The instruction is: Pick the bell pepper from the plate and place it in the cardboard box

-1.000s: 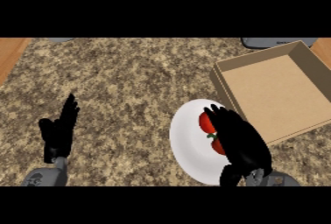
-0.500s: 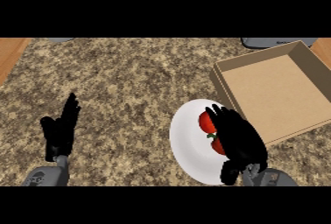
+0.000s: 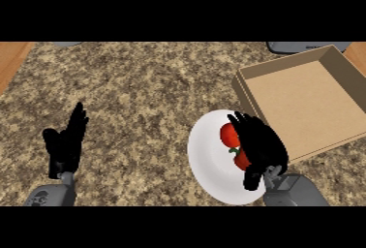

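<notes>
A red bell pepper (image 3: 229,134) with a green stem lies on the white plate (image 3: 206,157) at the lower right of the counter. My right hand (image 3: 263,145) lies over the pepper's right side and hides most of it. Its fingers stretch across the top, fairly straight, and the thumb sits near the pepper's near end. The open cardboard box (image 3: 307,101) stands just right of and behind the plate, touching its rim. My left hand (image 3: 66,145) rests open at the lower left, fingers up, far from the plate.
A grey object (image 3: 300,46) sits behind the box at the counter's far edge, and another grey shape (image 3: 64,43) shows at the far left. A wooden strip (image 3: 10,58) borders the counter's left side. Speckled countertop (image 3: 143,97) spreads between my hands.
My right hand has settled slightly lower over the pepper, and its thumb has drawn in toward it. The left hand, plate and box have not moved.
</notes>
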Controlling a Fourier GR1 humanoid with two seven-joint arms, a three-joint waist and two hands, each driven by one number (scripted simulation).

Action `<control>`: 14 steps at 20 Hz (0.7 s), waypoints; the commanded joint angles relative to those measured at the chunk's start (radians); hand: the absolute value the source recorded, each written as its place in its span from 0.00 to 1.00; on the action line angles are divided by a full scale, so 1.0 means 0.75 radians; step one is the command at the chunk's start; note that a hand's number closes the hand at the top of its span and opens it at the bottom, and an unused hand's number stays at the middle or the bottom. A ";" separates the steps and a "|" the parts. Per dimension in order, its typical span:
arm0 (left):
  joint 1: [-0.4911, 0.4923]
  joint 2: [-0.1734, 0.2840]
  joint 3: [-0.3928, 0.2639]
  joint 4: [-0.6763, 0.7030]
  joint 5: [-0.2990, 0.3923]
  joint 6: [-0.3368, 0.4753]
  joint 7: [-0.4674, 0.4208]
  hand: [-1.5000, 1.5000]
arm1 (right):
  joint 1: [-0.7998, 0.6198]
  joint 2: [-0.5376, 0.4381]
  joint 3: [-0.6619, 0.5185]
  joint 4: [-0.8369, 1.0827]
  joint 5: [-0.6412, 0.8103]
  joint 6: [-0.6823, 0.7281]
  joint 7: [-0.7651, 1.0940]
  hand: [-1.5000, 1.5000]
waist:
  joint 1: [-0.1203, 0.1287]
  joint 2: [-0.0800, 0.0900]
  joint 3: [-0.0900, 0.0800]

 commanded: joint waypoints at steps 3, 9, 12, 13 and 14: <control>-0.038 0.030 0.079 0.058 0.002 -0.048 -0.006 0.50 | -0.054 0.061 -0.062 0.009 0.033 0.107 -0.001 0.00 | -0.002 0.000 0.000; 0.089 -0.050 -0.009 -0.102 -0.058 -0.022 0.032 0.50 | 0.006 0.156 0.020 0.226 0.182 -0.148 -0.082 0.00 | 0.004 0.000 0.000; -0.044 -0.083 0.023 0.009 -0.088 0.032 -0.003 0.50 | 0.006 0.088 -0.056 0.279 0.175 -0.186 -0.218 0.00 | -0.002 0.001 0.000; 0.029 -0.073 0.030 -0.001 -0.071 -0.015 -0.053 0.50 | 0.048 0.063 -0.088 0.229 0.163 -0.162 -0.232 0.00 | -0.002 0.000 0.000; -0.041 -0.067 0.061 0.093 -0.071 -0.011 -0.049 0.50 | 0.038 0.108 -0.071 0.251 0.173 -0.155 -0.222 0.00 | -0.003 0.000 0.000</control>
